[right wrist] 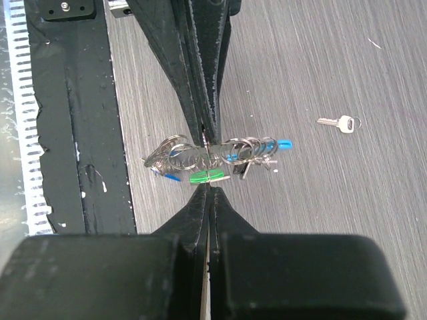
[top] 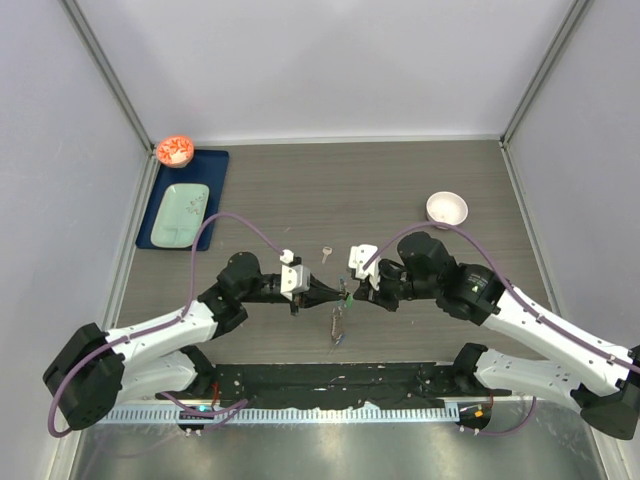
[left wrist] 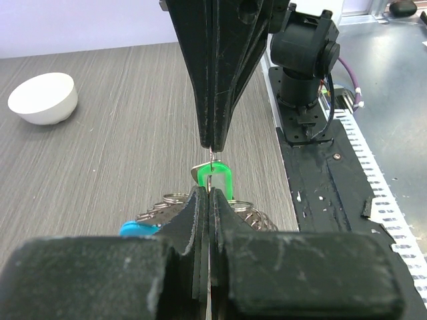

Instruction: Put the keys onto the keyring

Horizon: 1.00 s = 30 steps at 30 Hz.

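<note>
Now: green key being worked onto the keyring, silver key not yet picked up.

Keyring [right wrist: 183, 157] is held at the near middle of the table [right wrist: 333, 53], apparently lifted, with its light-blue strap [right wrist: 283, 143] poking out sideways. Green key [left wrist: 213, 177] sits against the chain, between the two fingertips. Left gripper [left wrist: 208, 197] is pinched tight on the chain. Right gripper [left wrist: 213, 141] is pinched tight, seemingly on the green key's thin metal part. Silver key [right wrist: 340, 123] lies flat, well apart. Judged step: threading the green key. The next move calls for a small aligned slide with the left holding steady. Whether the key is already on the ring cannot be told, since the fingers hide the joint.
</note>
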Each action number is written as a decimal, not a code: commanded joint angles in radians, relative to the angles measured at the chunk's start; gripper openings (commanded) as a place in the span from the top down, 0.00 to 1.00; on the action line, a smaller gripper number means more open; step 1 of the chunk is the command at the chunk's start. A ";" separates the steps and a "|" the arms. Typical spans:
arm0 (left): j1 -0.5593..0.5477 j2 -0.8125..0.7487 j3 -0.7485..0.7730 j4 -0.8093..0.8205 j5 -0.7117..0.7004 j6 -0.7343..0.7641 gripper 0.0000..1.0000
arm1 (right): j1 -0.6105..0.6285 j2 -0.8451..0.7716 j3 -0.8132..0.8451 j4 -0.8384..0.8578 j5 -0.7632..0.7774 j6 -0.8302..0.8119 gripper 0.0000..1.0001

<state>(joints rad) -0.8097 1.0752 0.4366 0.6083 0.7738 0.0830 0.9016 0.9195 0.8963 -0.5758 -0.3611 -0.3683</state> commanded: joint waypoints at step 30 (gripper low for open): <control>0.001 0.017 0.037 0.070 0.016 -0.015 1.00 | 0.074 -0.031 -0.017 0.028 0.134 -0.004 0.99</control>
<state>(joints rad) -0.8097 1.0897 0.4366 0.6086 0.7784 0.0780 0.9642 0.9024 0.8803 -0.5762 -0.2607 -0.3645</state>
